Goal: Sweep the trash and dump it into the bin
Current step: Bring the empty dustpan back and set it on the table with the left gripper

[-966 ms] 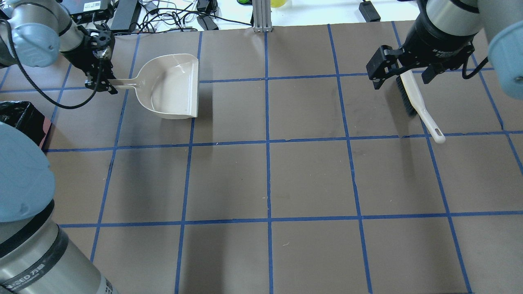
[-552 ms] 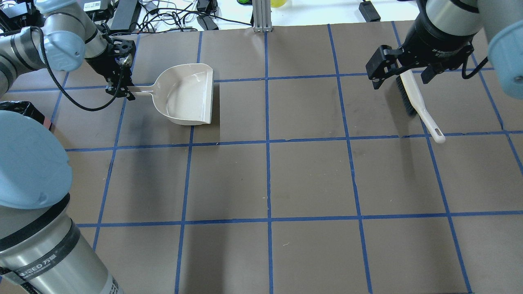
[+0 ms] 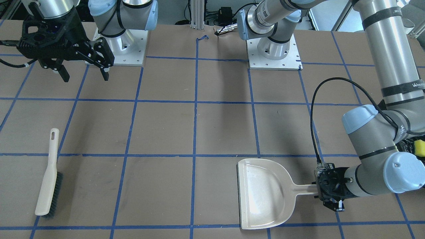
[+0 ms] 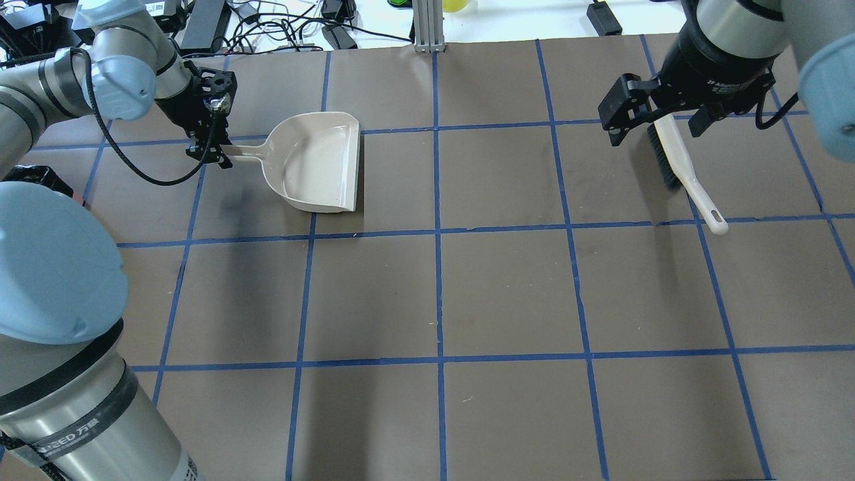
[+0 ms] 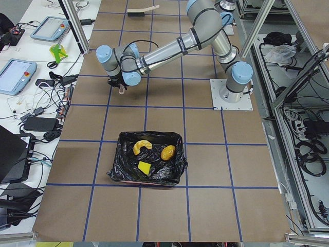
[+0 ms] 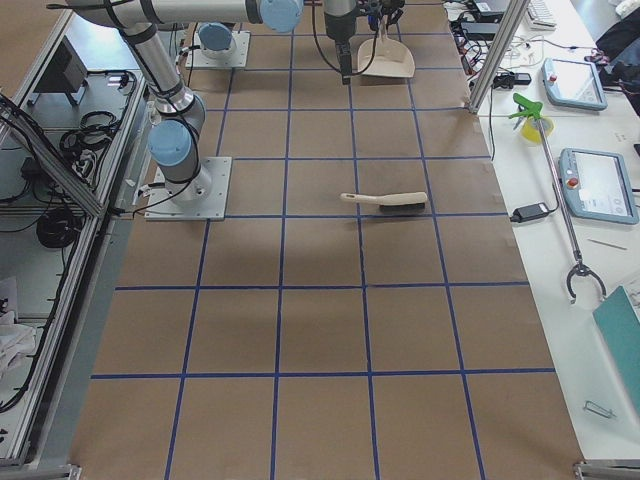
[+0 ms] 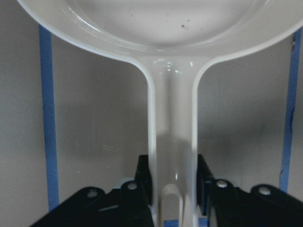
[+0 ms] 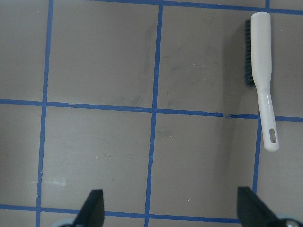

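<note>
Trash (image 5: 168, 152): three bits inside bin (image 5: 122, 170), well apart from left gripper (image 4: 212, 151), which pinches dustpan (image 4: 320, 160) handle. Right gripper (image 3: 85, 74) spread, apparently raised; brush (image 8: 262, 61) lies off to one side below it.

LIGHT: we see bright, even overhead lighting | SHADOWS: we find soft, broad shadows on the table (image 4: 507, 287) toward 7 and 5 o'clock in the overhead view | GLARE: we note sheen on the dustpan (image 4: 320, 160) and the lined bin (image 5: 119, 159) | FOCUS: we find the left wrist view soft at 6 o'clock
</note>
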Motion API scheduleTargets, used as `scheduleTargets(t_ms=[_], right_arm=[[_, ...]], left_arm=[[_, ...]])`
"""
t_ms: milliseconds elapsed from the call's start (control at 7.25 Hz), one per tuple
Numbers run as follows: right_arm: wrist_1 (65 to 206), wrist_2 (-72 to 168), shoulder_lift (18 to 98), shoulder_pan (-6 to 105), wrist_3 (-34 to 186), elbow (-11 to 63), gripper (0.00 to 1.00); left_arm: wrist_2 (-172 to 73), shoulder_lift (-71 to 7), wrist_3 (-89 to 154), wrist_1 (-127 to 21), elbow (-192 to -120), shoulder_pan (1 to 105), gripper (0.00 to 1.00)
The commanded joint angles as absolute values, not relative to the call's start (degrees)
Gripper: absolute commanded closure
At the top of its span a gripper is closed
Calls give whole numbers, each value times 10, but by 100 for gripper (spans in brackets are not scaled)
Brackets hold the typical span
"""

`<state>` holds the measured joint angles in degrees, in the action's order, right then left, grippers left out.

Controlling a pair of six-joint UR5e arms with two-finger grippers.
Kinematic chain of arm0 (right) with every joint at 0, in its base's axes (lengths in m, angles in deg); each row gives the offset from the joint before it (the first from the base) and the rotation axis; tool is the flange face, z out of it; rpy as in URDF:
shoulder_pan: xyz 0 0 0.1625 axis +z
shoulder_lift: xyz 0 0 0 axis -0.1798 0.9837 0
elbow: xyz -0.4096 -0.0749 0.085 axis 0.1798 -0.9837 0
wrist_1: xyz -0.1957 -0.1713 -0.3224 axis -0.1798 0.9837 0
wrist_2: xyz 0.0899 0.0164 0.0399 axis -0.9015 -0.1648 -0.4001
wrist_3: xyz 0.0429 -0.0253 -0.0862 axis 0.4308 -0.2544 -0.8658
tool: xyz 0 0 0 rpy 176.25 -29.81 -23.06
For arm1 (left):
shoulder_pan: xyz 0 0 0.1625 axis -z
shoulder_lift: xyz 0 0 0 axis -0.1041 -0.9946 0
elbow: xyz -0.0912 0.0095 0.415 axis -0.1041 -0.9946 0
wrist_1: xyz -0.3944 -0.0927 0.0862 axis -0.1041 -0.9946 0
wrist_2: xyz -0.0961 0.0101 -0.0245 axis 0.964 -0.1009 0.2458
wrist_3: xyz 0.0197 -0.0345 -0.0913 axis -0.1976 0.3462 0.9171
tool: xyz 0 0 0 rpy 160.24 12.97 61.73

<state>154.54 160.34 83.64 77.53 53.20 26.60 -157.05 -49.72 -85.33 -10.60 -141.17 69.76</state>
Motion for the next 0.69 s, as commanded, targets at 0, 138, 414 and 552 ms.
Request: scheduleTargets(t_ms=[0,138,414,552], right_arm=[[1545,1602,837,775,532,266,0],[1545,1603,837,775,532,266,0],[1545,1601,836,775,532,266,0],[1545,1601,837,775,532,266,0]], left_arm=[[-1574,-499,-855,-98,-1406,699,0],[-1594,-490,-848,-100,-1403,704,0],[-1613,-459,-838,-180,-1348,728,0],[-1608,-441,-831,-250,-1309,729,0]])
